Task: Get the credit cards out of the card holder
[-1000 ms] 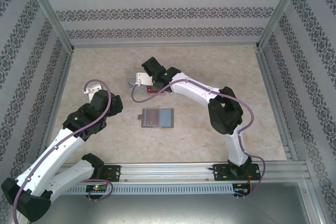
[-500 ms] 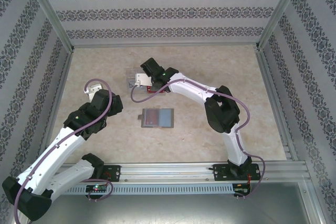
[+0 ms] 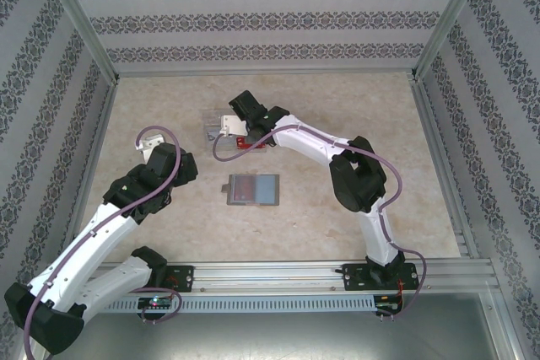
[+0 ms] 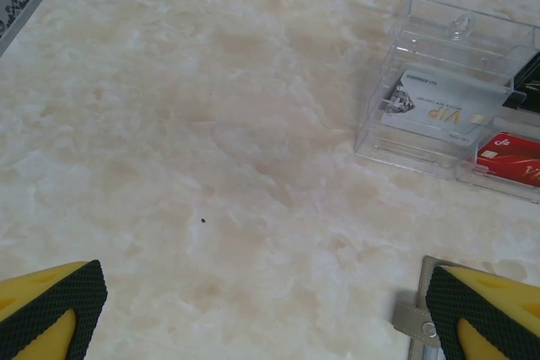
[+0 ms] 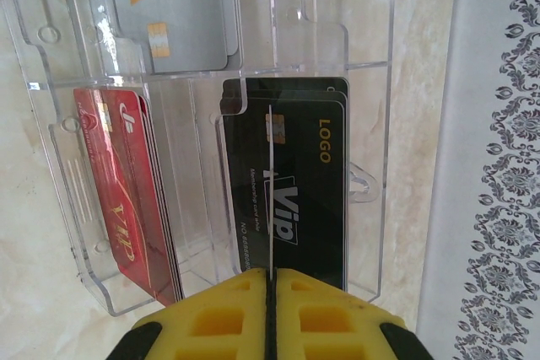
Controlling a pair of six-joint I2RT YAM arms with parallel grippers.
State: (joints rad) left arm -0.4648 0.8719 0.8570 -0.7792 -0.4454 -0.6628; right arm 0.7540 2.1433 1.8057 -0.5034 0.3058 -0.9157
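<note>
Right fingers [image 5: 219, 314]: pressed together at the right gripper [image 5: 270, 280], pinching a held card [image 5: 269, 191] that I see edge-on as one thin pale line; its colour I cannot tell.
Card against tray: it stands upright over the compartment of the black cards [image 5: 308, 200] in the clear tray [image 5: 371, 65]; whether its far edge touches the stack or a divider I cannot tell.
Risk at release: if I part the fingers while the card is upright, it may tip across a divider or lean on the tray wall instead of lying flat; a slight wrist tilt would be enough to cause that.
Risk of dragging: the pinch holds only a narrow strip; pushing down onto the stack could bend the card or shove the light tray along the table [image 4: 211, 124].
Neighbours: the red card [image 5: 118, 200] and the whitish-grey card [image 5: 177, 14] lie in their own compartments just beside; a card falling sideways would land in the wrong one.
Card holder [image 3: 267, 189]: open flat near the middle of the table, well apart from the tray and both grippers; a reddish rectangle in its left half I judge to be a card not yet drawn; nothing pins the holder, so the next pull may lift it whole.
Left fingers [image 4: 51, 305]: spread wide at the left gripper [image 4: 266, 318], holding nothing, over bare table near the tray; too far off to steady the holder.
</note>
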